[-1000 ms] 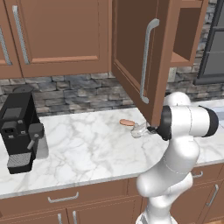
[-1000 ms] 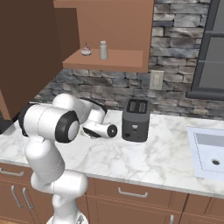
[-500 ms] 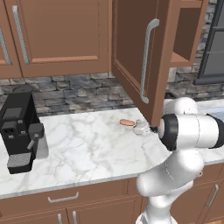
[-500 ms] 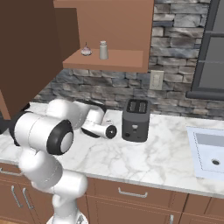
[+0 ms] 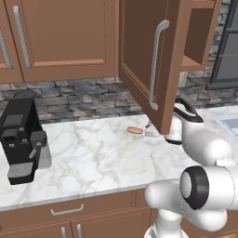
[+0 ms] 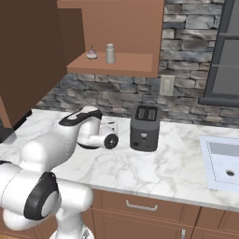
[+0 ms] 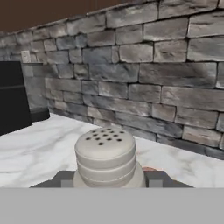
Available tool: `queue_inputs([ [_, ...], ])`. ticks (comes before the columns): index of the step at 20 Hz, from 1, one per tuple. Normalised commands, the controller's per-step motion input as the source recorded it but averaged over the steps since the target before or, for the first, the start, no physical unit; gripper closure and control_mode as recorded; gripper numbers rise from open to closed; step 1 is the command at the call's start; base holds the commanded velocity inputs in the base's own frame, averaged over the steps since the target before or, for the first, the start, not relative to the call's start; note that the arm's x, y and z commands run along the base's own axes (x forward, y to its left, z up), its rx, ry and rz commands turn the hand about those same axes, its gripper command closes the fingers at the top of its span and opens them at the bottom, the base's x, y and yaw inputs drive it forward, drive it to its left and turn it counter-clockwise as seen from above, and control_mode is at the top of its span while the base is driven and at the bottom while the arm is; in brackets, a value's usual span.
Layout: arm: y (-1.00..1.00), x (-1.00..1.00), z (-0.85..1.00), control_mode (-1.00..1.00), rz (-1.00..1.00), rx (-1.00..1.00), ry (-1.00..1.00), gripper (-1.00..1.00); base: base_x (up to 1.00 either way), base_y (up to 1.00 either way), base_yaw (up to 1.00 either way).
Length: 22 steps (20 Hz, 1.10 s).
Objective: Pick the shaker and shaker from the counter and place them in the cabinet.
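Observation:
One grey shaker [image 7: 105, 155] with a perforated top stands upright on the white marble counter [image 7: 39, 144], close in the hand view. My gripper [image 7: 111, 180] is shut on it, a dark fingertip on each side of its base. In the left base view the gripper [image 5: 152, 132] pokes out past the lower edge of the open cabinet door [image 5: 139, 60]. Another shaker [image 6: 110, 53] stands on the shelf [image 6: 116, 65] inside the cabinet. My arm hides the held shaker in the right base view.
An orange-brown sausage-shaped item [image 5: 135, 130] lies on the counter [image 5: 93, 153] just left of the gripper. A black coffee machine [image 5: 21, 139] stands at the far left, a dark toaster [image 6: 145, 127] and a sink [image 6: 224, 163] to the right. A small item [image 6: 92, 54] sits beside the shelved shaker.
The jaws have closed on the shaker on the counter. The arm's elbow has swung lower and nearer the cameras; the hand stays by the open door.

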Motion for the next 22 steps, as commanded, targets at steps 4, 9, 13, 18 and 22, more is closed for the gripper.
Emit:
queue_inputs([
  [4,0.00,-0.38,1.00,-1.00,-0.07,0.04,-0.07,1.00,0.00,0.00,0.00],
  [9,-0.03,-0.31,1.00,-1.00,-0.07,0.05,-0.07,1.00,0.00,0.00,0.00],
  [13,-0.20,-0.30,1.00,-1.00,-0.09,0.05,-0.01,1.00,0.00,0.00,0.00],
  [18,-0.35,-0.27,1.00,-1.00,-0.09,0.01,0.00,1.00,0.00,0.00,0.00],
  [22,-0.47,-0.21,0.95,-1.00,-0.07,0.00,0.00,1.00,0.00,0.00,0.00],
])
